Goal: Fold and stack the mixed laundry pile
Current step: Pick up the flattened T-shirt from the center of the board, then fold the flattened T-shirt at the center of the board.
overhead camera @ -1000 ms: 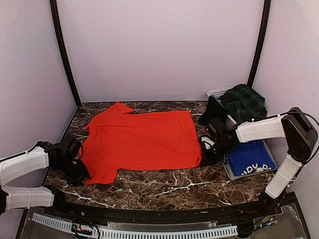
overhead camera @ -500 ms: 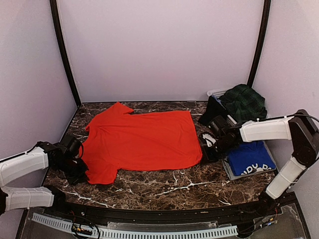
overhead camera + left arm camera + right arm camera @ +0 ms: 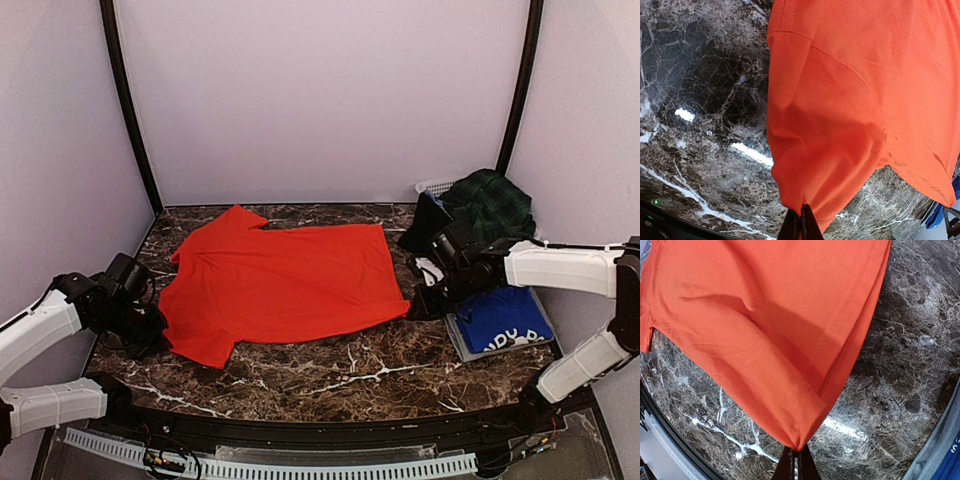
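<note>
Dark brown white-veined marble tabletop [image 3: 330, 375] takes up the whole floor of the booth.

Bright red-orange T-shirt [image 3: 290, 280] is spread flat across the left and centre of it. Sleeves and neck are at the left, the hem at the right. It's mostly smooth, with a few shallow creases near the shoulders.

The rest of the laundry sits at the far right:
- Dark green tartan pleated skirt [image 3: 490, 205] is heaped on top of the white slotted plastic basket [image 3: 435, 187] in the far right corner.
- Royal blue T-shirt with white print [image 3: 500, 318] lies folded on the flat grey tray [image 3: 462, 350], near right, just in front of the basket.
- Black garment [image 3: 428, 225] hangs down the left side of the basket, between the basket and the shirt's hem.

Left gripper [image 3: 801, 224] is low at the left edge of the table. Its jaws are closed, pinching the edge of the red-orange shirt's near sleeve. In the wrist view the fabric fans out from the fingertips and the sleeve seam is visible.

Right gripper [image 3: 795, 460] reaches in from the right, just left of the tray. Its jaws are closed on the near right hem corner. The stitched hem runs into the fingertips. The corner is pulled up slightly, with a shadow on the marble under it.
</note>
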Motion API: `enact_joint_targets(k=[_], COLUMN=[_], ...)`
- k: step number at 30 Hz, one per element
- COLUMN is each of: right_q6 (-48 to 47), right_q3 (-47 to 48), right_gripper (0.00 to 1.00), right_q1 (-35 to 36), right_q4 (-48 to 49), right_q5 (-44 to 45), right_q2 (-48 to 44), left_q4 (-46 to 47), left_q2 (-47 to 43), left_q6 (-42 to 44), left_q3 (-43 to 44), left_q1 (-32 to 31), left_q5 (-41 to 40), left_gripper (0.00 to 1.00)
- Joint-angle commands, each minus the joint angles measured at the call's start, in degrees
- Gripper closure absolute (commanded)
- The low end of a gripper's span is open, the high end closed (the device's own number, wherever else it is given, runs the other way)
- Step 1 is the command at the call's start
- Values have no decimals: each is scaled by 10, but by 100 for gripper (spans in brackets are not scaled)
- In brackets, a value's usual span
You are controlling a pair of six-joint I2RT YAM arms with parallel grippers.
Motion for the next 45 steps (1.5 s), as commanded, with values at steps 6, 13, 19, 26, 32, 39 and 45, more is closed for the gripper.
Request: enact_joint_targets(k=[6,13,19,26,32,39,45], right_q6=[21,22,13,-4,-23,-30,-40], right_q3=[-27,14,49,75,100,135,171], right_gripper=[100,100,100,100,100,100,100], right_q1=[15,14,-12,-44,-72,-88,-93], right_q4=[-26,-23,-12,5,23,48,52], right_q5=[-8,22,26,21,20,14,18], right_q2=[-62,-47,0,46,91,153,188], left_q4=[-83,-44,-10,46,75,100,111], left_q2=[-60,2,99,196,298,419,492], left_q6=[12,59,115,162,197,244,257], left_q3=[72,134,201,253,320,412,469], left_q1=[-2,-2,-2,-2,-2,-2,2], left_q5=[-26,-40,-82,-103,-117,-128,-132], left_gripper=[100,100,100,100,100,100,100])
